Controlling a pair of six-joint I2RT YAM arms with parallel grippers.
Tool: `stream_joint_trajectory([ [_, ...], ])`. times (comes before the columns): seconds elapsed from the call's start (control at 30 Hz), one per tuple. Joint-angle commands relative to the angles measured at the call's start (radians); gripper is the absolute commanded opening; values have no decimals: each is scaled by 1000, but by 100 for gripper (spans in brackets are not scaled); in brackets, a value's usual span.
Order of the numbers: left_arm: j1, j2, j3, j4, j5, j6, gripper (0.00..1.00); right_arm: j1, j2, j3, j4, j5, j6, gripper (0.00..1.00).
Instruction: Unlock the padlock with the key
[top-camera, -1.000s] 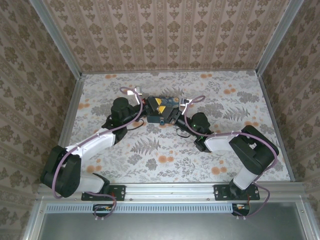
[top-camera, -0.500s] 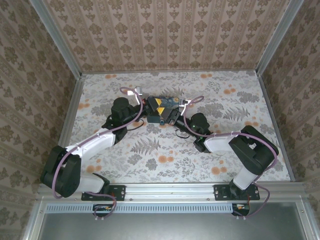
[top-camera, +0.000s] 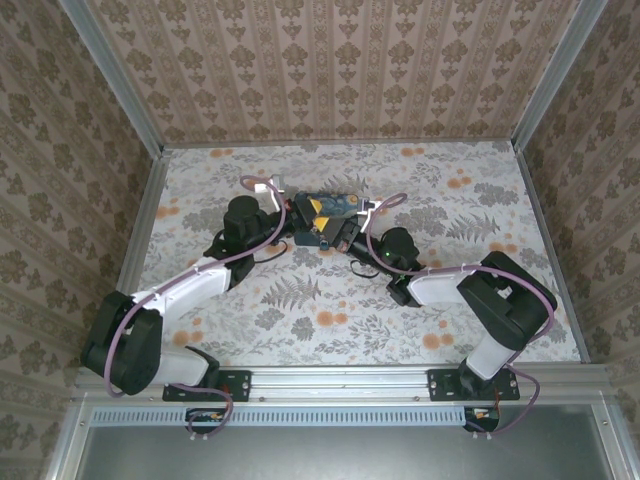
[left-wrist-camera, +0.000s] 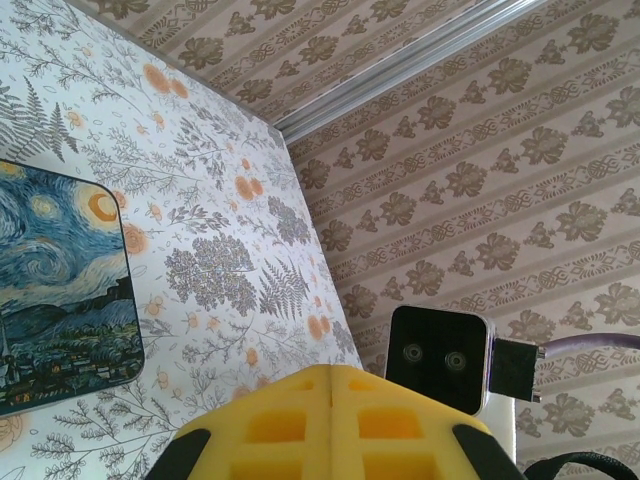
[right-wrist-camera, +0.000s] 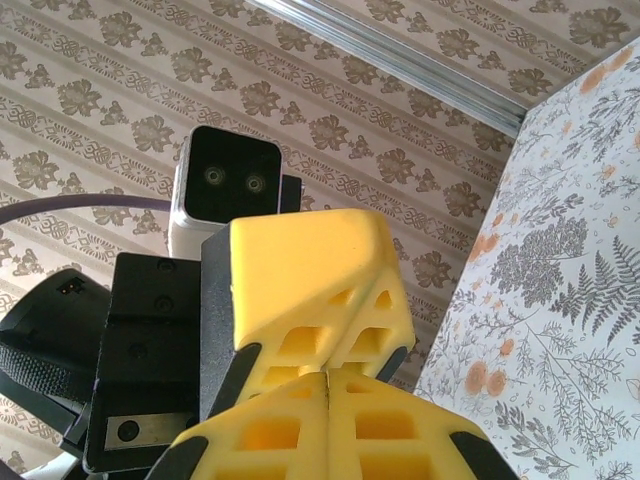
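- The left end effector (left-wrist-camera: 330, 380) is clenched, its yellow fingers (left-wrist-camera: 270, 430) pressed flat together with nothing visible in the seam. The right end effector (right-wrist-camera: 327, 385) is clenched the same way, meeting its partner almost tip to tip.
- In the overhead view both arms converge at the near side of the Starry Night tin (top-camera: 335, 205), which sits toward the back of the floral table (top-camera: 450, 300).
- The padlock and the key are too small to pick out. Judging by where the arms meet, they are most likely at that crowded spot by the tin, hidden under the fingers.
- First risk: a key this thin, if it is pinched at all, can twist or slide out of such broad fingers the moment it meets resistance in the lock.
- Second risk: with the tips this close, a small sideways move by one arm can knock the other and spoil the alignment.
- Third risk: a push on the padlock may shove the light tin across the table.
- A dropped key would be hard to find among the dark flecks of the print.
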Motion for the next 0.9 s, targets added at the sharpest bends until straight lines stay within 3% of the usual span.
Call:
stream_joint_trajectory([
  [0.0, -2, -43, -15, 21, -3, 27, 0, -4, 3, -19, 21, 25, -7, 0],
  [0.4, 1, -76, -27, 13, -32, 18, 0, -10, 15, -26, 22, 22, 4, 1],
  [0.47, 1, -76, -27, 10, -35, 18, 0, -8, 16, -21, 22, 16, 9, 22],
  [0.57, -1, -77, -26, 6, -41, 19, 0, -1, 15, -18, 24, 19, 10, 30],
  [0.7, -2, -77, -25, -11, -55, 24, 0, 14, 1, -39, 32, 75, 6, 60],
  [0.87, -7, -82, -15, -35, -70, 35, 0, 34, -21, -46, 40, 135, -20, 65],
])
